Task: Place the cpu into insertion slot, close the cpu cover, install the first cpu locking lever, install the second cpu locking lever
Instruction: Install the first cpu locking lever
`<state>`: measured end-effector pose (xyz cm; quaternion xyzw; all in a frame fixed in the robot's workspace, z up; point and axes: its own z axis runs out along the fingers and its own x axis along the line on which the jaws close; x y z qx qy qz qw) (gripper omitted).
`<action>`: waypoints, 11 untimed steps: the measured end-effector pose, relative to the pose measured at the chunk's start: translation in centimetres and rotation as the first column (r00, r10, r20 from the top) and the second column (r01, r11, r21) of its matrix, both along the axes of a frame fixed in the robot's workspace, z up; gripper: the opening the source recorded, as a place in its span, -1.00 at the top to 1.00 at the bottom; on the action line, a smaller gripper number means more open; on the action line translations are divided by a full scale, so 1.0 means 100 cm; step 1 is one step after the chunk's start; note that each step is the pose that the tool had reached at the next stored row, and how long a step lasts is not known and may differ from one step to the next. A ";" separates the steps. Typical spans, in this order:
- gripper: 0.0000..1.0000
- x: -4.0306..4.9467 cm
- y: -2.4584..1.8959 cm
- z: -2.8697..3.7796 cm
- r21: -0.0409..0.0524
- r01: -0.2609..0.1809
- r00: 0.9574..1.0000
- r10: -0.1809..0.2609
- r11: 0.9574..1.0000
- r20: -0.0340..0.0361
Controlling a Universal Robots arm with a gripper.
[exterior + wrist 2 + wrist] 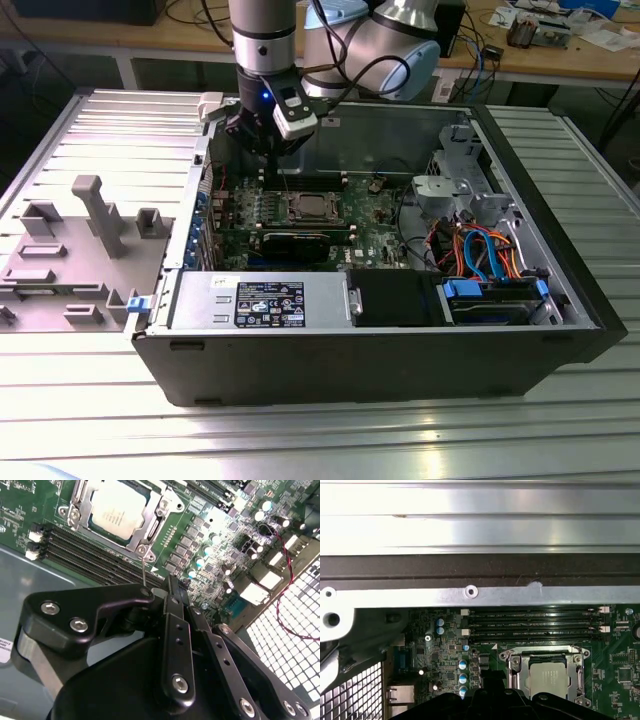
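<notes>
Plain silver-grey square cpu (117, 507) sits in silver-rimmed insertion slot (174, 504), thin silver frame cpu cover (152, 530) down over it. Black tool (262, 152) upper centre-left in exterior view, pressed together.

I had the black open-topped metal computer case (380, 365) sitting on the ribbed silver metal table (300, 440). Along its near wall lay the silver box-shaped power supply with a label (260, 300). Just beyond that sat the long black expansion card (300, 243), with a bundle of orange and blue cables (480, 255) towards the exterior view's right. Grey plastic fixture blocks (95, 215) stood outside the case, on the exterior view's left. In both wrist views I saw black memory slots (530, 627) (95, 550) in parallel rows. In the second wrist view a thin red wire (290, 550) curled nearby.
</notes>
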<state>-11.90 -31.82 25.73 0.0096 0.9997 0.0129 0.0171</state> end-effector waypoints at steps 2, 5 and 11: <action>0.79 0.0000 0.0009 0.0001 0.000 0.000 1.000 0.000 1.000 0.000; 0.79 0.0001 0.0023 0.0001 0.000 0.000 1.000 0.000 1.000 0.000; 0.79 0.0001 0.0027 0.0001 0.000 0.000 1.000 0.000 1.000 0.000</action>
